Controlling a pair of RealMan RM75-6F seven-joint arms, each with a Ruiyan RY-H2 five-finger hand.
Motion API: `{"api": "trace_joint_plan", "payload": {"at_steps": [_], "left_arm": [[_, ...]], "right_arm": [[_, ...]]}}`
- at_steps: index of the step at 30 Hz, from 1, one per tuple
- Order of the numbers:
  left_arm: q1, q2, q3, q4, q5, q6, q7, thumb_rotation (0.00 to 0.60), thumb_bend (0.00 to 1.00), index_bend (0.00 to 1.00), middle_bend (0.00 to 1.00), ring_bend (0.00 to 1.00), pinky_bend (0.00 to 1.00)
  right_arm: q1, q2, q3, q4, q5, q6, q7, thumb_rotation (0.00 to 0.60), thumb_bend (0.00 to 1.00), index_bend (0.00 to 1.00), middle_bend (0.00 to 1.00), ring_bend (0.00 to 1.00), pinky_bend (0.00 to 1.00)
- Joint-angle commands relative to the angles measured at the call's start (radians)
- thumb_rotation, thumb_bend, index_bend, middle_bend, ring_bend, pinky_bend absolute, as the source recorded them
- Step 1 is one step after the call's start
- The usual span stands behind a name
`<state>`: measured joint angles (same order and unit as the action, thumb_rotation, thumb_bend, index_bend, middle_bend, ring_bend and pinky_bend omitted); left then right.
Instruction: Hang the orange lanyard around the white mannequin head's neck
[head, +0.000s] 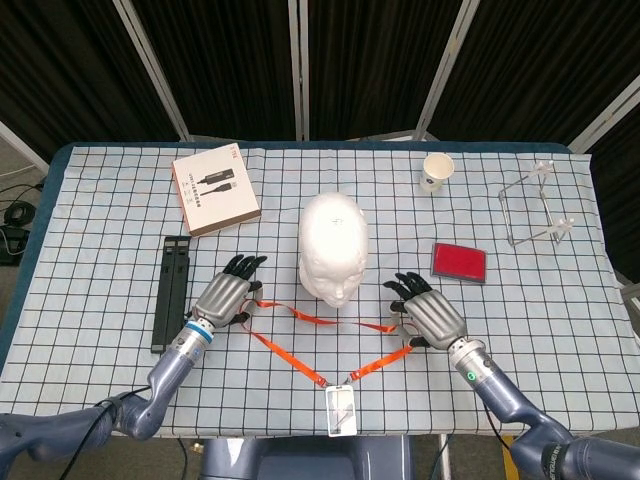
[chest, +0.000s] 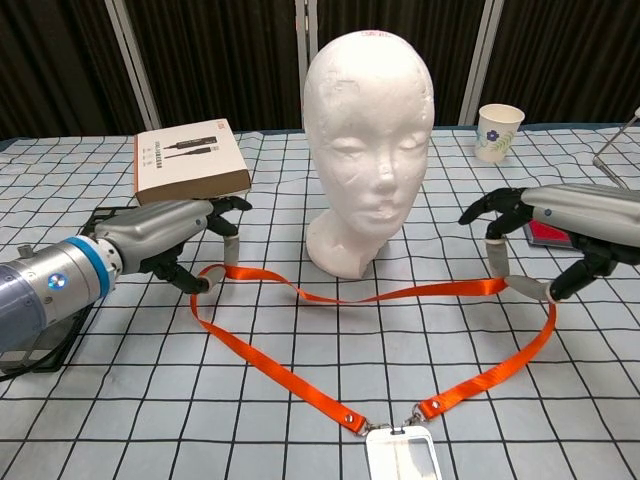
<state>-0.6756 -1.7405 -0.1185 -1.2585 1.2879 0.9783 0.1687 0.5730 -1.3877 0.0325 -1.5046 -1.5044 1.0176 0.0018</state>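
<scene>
Checked tablecloth (chest: 300, 420), white foam mannequin head (chest: 368, 150) upright, orange fabric lanyard (chest: 300, 385) pinched by left hand (chest: 165, 235) and right hand (chest: 560, 225), strap in front of neck.

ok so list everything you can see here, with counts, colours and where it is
mannequin head: 1, white, table centre
lanyard: 1, orange, on the cloth in front of the head, not around the neck yet
badge: 1, clear, near edge
box: 1, white and orange, back left
black bar: 1, left side
paper cup: 1, white, back right
red case: 1, right of the head
clear stand: 1, far right
left robot hand: 1, grey, holds the strap's left end
right robot hand: 1, grey, holds the right end
</scene>
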Motion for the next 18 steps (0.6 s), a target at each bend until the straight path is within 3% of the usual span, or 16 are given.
{"api": "trace_joint_plan", "payload": {"at_steps": [1, 9, 18], "left_arm": [[0.057, 0.061, 0.038, -0.079, 0.081, 0.102, -0.063, 0.600, 0.55, 0.68, 0.00, 0.00, 0.00], [0.139, 0.179, 0.080, -0.211, 0.214, 0.284, -0.139, 0.600, 0.55, 0.68, 0.00, 0.00, 0.00], [0.160, 0.265, 0.026, -0.375, 0.218, 0.356, -0.145, 0.600, 0.55, 0.68, 0.00, 0.00, 0.00]], "right_arm": [[-0.013, 0.039, -0.041, 0.019, -0.124, 0.091, 0.061, 0.600, 0.50, 0.74, 0.14, 0.00, 0.00], [-0.020, 0.095, -0.069, 0.000, -0.261, 0.222, 0.187, 0.600, 0.50, 0.74, 0.16, 0.00, 0.00], [-0.018, 0.145, -0.014, -0.130, -0.236, 0.280, 0.237, 0.600, 0.50, 0.74, 0.16, 0.00, 0.00]]}}
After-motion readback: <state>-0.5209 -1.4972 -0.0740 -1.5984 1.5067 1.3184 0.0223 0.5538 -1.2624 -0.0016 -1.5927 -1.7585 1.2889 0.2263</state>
